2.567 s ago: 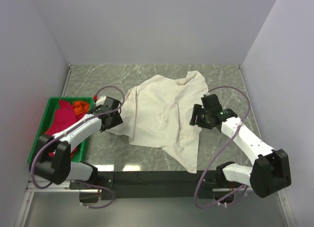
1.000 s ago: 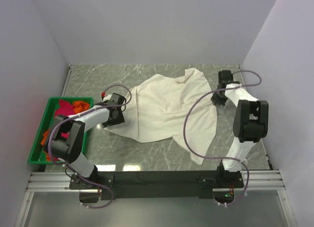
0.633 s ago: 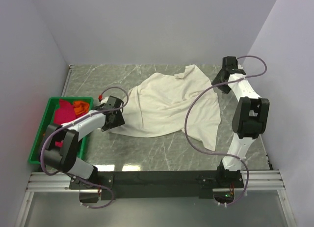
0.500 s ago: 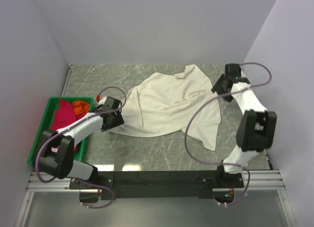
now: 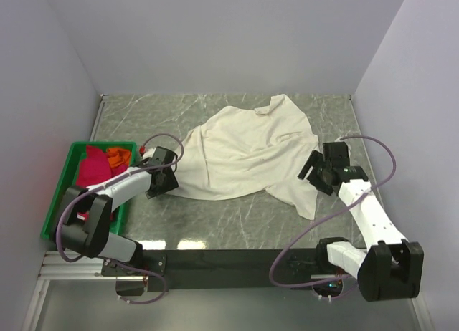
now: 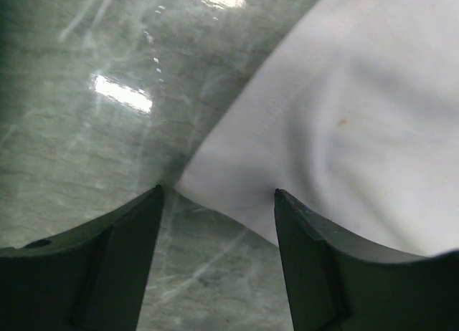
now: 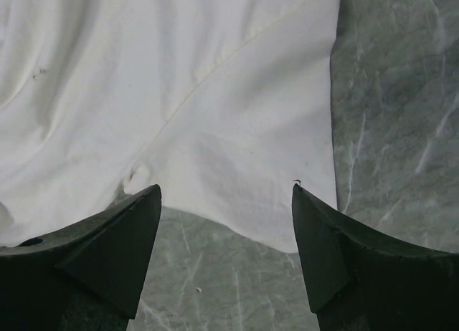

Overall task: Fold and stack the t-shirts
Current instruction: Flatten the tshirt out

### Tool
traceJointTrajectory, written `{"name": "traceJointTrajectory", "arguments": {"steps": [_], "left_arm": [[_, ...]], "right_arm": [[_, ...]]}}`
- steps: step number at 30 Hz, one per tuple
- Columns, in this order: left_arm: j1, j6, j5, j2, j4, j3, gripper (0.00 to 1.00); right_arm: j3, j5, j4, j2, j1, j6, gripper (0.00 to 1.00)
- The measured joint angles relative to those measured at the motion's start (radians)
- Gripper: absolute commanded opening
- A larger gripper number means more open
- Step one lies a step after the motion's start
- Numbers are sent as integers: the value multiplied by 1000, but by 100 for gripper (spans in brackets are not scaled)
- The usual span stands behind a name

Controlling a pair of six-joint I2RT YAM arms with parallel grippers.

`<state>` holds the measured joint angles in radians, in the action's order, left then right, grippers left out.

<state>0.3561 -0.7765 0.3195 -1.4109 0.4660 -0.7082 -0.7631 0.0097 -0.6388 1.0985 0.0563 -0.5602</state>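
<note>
Across the grey marbled table (image 5: 229, 231), one large cream t-shirt (image 5: 244, 152) is seen spread out and creased, its collar turned toward the right. One green crate (image 5: 100, 143) is set at the table's left edge. Two more shirts are bunched within it: one crimson-pink t-shirt (image 5: 92, 172) and one orange t-shirt (image 5: 118, 157), the orange at the far end. Two grippers are counted. The left gripper (image 6: 217, 195) is held low at the cream shirt's near-left corner, fingers spread, with that corner lying between them unpinched. The right gripper (image 7: 226, 191) is placed over the shirt's near-right hem, fingers likewise parted, nothing gripped. Purple cables (image 5: 369, 139) are looped from both arms.
</note>
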Motion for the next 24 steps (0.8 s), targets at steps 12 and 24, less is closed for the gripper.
{"name": "traceJointTrajectory", "arguments": {"steps": [12,24], "left_arm": [[-13,-7,16,-27,-21,-10,47],[-17,30,-13,-26,24,-77,1]], "right_arm": [[73,22,-55,-77,0,8,79],[68,59,-95,19,234,58,59]]}}
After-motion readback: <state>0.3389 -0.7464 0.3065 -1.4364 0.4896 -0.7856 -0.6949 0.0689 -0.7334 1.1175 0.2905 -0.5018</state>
